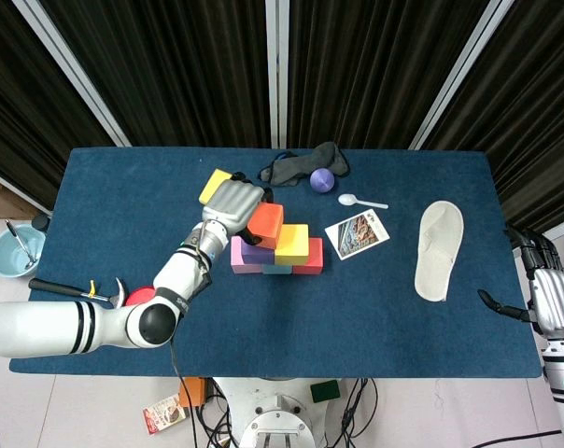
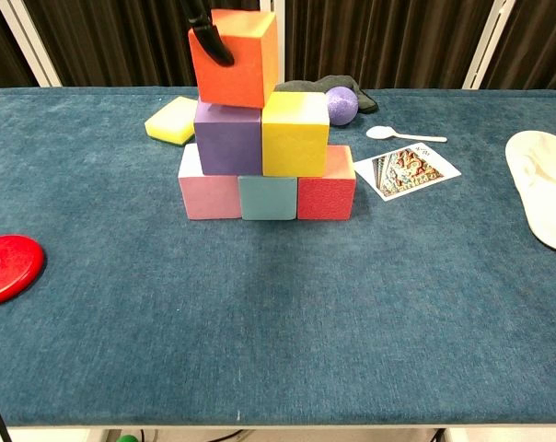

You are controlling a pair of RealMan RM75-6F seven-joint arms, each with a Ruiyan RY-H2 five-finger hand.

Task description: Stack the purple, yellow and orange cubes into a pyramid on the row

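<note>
While the pyramid is nearly complete, the orange cube (image 2: 233, 57) has not yet settled: it sits tilted on top of the second tier, mostly over the purple cube (image 2: 227, 138) and only partly over the yellow cube (image 2: 295, 133). Those two cubes rest side by side, touching, on the base row of pink cube (image 2: 208, 194), teal cube (image 2: 268, 197) and red cube (image 2: 326, 195) on the blue worktop (image 2: 278, 322).

The left robot hand (image 1: 232, 206) grasps the orange cube from its left and rear side; in the chest view one dark fingertip (image 2: 210, 41) lies against the cube's upper left face. The right robot hand (image 1: 548, 299) hangs off the worktop's right edge, holding nothing, fingers apart.

Assessment of handling: the cubes look rigid, light and matt, likely foam or painted wood, with flat faces that should grip well but slide readily against each other. Opposite vertical faces are the sound place to hold. The top cube appears off-centre to the left and needs squaring over the seam between purple and yellow before release. A sideways push risks shifting the second tier.

Bystanders noted: yellow sponge (image 2: 172, 120), purple ball (image 2: 341, 104), white spoon (image 2: 403, 135), picture card (image 2: 406, 169), slipper (image 2: 545, 184), red disc (image 2: 7, 267). None interferes.
</note>
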